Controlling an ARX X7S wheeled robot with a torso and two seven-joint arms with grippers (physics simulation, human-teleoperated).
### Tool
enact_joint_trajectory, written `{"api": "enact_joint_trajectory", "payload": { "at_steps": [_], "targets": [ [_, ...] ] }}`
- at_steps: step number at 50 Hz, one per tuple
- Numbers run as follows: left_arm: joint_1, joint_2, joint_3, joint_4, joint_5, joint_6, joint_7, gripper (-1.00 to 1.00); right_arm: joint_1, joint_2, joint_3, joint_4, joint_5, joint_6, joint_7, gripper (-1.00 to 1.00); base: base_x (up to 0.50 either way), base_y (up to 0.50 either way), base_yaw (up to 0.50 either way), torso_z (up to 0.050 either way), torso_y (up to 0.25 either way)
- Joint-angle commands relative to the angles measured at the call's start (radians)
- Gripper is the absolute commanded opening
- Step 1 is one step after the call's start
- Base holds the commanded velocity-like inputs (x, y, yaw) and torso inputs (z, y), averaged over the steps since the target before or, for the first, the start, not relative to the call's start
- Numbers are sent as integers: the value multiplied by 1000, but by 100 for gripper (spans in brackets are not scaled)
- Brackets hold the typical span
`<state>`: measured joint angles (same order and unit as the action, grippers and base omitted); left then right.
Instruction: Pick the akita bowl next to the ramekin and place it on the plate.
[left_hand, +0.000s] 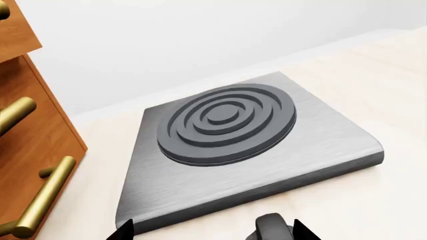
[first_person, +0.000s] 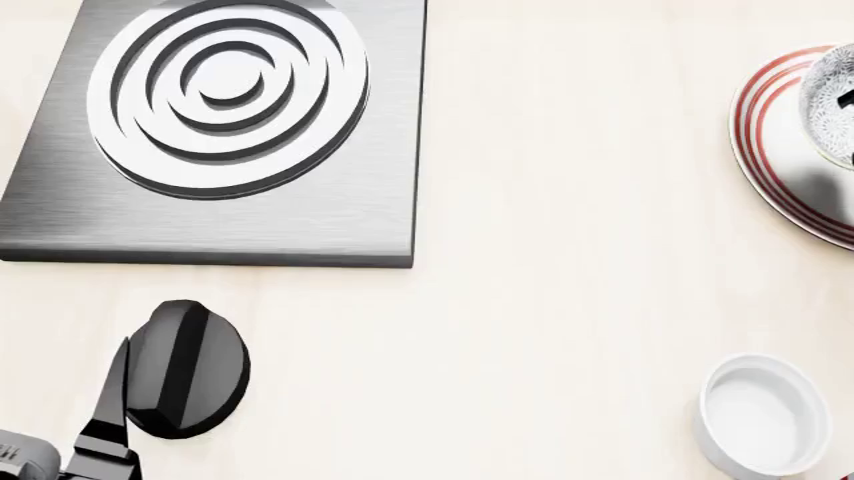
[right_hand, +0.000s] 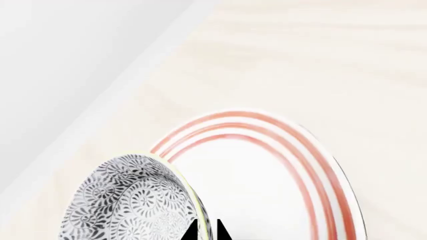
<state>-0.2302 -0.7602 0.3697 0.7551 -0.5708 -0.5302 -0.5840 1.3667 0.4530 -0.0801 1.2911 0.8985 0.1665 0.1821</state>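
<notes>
Ramekin (first_person: 763, 415) near right on pale surface (first_person: 561, 250), left hand (first_person: 100, 440) near left by black knob (first_person: 187, 368), grip unclear, right hand (right_hand: 205, 231) clamped on akita bowl (right_hand: 130, 202) rim above red-ringed plate (right_hand: 267, 170) far right, steel burner plate (first_person: 227, 130) far left

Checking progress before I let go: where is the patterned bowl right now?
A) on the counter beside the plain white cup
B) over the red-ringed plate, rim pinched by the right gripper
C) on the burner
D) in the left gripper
B: the right wrist view shows the patterned bowl over the red-ringed plate, its rim between the right gripper's fingertips.
</notes>
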Motion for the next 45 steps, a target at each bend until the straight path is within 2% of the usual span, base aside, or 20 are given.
{"api": "enact_joint_trajectory", "payload": {
  "at_steps": [1, 30, 45],
  "targets": [
    [0, 21, -21, 0, 16, -3, 29, 100, 17, -36, 91, 17, -110, -4, -54, -100, 0, 0, 0, 0, 0],
    [-2, 15, -17, -1, 19, -6, 25, 100, 39, -71, 531, 17, -582, 29, -101, -100, 0, 0, 0, 0, 0],
    [-7, 14, -11, 0, 20, -8, 24, 100, 31, -88, 688, 17, -747, 31, -125, -100, 0, 0, 0, 0, 1]
  ]
}}
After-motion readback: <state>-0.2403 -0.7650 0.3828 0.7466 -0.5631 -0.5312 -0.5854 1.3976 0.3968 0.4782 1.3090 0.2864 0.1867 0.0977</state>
